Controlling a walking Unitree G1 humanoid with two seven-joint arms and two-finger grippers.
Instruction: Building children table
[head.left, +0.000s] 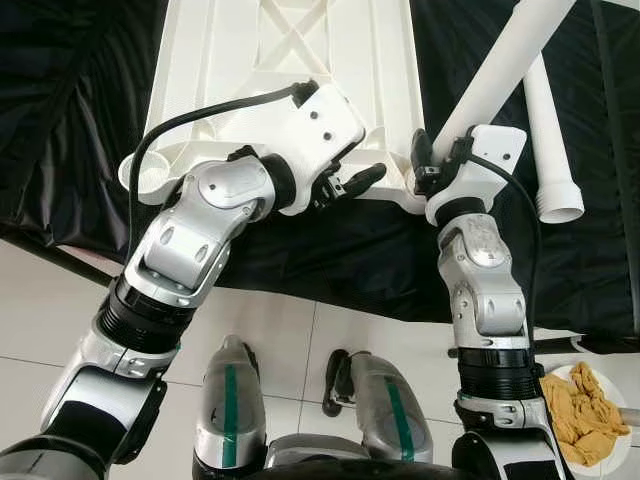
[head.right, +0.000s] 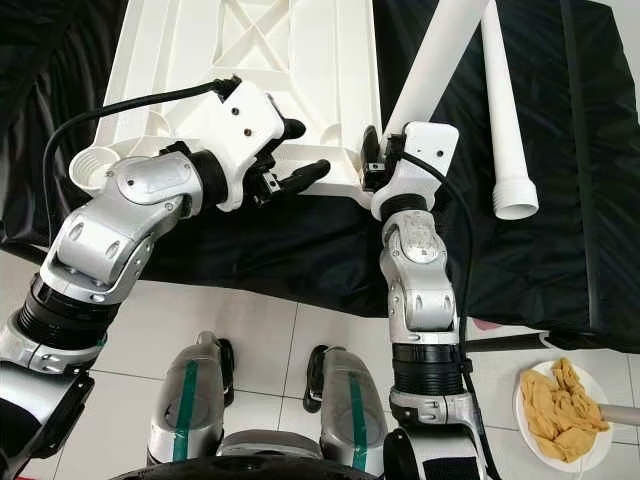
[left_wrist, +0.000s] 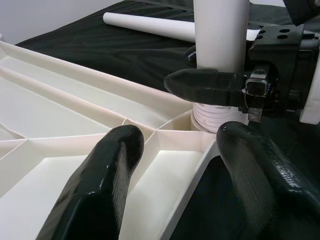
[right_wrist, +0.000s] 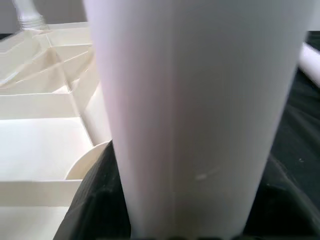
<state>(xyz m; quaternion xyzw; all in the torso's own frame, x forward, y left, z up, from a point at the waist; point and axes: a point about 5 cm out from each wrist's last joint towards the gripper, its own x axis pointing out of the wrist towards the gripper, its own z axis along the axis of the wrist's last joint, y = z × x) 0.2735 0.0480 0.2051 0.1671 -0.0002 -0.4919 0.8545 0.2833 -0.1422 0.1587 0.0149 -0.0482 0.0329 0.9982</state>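
A white plastic table top (head.left: 290, 60) lies upside down on a black cloth (head.left: 60, 120), ribs facing up. A white table leg (head.left: 500, 65) stands tilted in the socket at the top's near right corner, its threaded end (left_wrist: 215, 115) at the socket mouth. My right gripper (head.left: 424, 160) is shut on the leg (right_wrist: 195, 100) just above the socket. My left gripper (head.right: 302, 150) is open beside it, one finger (left_wrist: 105, 170) over the ribbed inside and the other finger (left_wrist: 260, 170) beyond the rim, over the cloth.
A second white leg (head.left: 552, 150) lies on the cloth to the right. An empty round socket (head.left: 140, 175) marks the top's near left corner. A plate of yellow crumpled stuff (head.left: 590, 415) sits on the tiled floor (head.left: 280, 340) at lower right.
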